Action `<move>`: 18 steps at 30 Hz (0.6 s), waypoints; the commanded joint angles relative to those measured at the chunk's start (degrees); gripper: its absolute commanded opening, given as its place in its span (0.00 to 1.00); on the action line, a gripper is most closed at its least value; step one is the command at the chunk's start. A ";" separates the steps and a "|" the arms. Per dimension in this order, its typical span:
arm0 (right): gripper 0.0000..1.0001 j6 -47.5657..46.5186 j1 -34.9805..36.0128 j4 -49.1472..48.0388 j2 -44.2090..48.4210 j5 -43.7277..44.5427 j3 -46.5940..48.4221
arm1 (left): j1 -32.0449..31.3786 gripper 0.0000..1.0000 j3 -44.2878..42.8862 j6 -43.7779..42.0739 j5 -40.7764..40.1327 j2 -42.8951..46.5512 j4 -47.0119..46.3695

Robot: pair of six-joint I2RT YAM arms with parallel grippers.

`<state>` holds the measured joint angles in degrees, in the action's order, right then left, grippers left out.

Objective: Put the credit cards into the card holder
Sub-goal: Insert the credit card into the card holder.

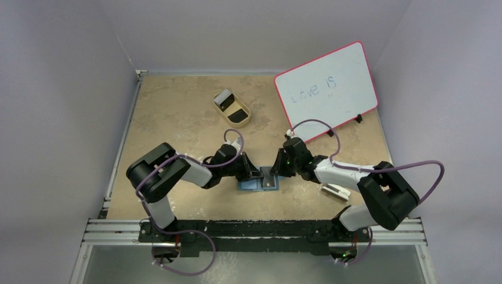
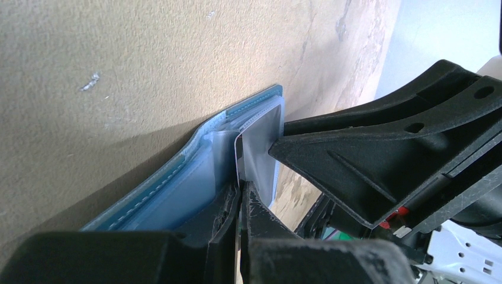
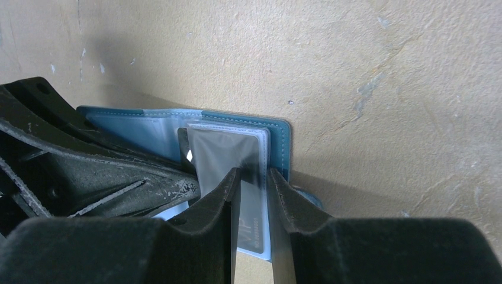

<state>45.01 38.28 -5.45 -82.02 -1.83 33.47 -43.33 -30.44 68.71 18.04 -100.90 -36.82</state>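
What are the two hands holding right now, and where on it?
The left hand pinches a card partly in the card holder's clear pocket, it seems. The right hand apparently grips the card holder's edge, its clear pockets between the fingers.

In the top view the left gripper [image 1: 253,174] and right gripper [image 1: 274,171] cover only part of the card holder [image 1: 258,186], and its slots can't be made out. From the right wrist, the fingers [image 3: 222,201] block the lower part of the card [image 3: 228,152]. The left wrist view's near fingers are blurred and cut off at the bottom edge. What lies in the tray [image 1: 225,116] is too small to name. The whiteboard [image 1: 349,71] writing is faint.
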 commanded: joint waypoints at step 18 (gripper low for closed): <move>0.28 1.22 0.48 6.75 9.29 4.76 -0.54 | -1.23 0.24 -1.61 -2.11 -15.22 8.09 8.33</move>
<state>45.65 38.52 0.01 -74.59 0.82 31.90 -44.42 -31.81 69.14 7.22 -96.66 -30.70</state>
